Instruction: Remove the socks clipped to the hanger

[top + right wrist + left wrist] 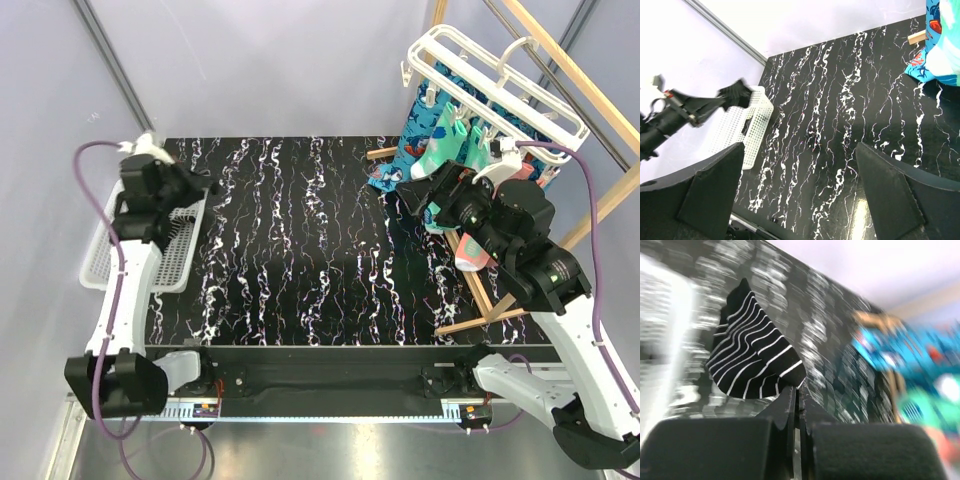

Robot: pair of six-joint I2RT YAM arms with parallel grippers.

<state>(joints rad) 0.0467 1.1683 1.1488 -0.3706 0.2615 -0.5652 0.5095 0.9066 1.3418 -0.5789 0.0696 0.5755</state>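
My left gripper [797, 390] is shut on the dark striped sock [755, 365], which sticks out beyond its fingertips. In the top view this gripper [203, 185] holds it above the basket's far end. My right gripper [802, 192] is wide open and empty, and in the top view [415, 197] it is in front of the hanging socks. The white hanger [500, 75] hangs at the back right. A blue shark-print sock [412, 150], a mint-green sock [445, 150] and a salmon-pink sock [473, 250] hang from its clips.
A white mesh basket [150, 250] stands at the table's left edge, and it also shows in the right wrist view [752, 125]. A light wooden bar frame [590, 210] stands behind and under the hanger. The table top is black marble [300, 230].
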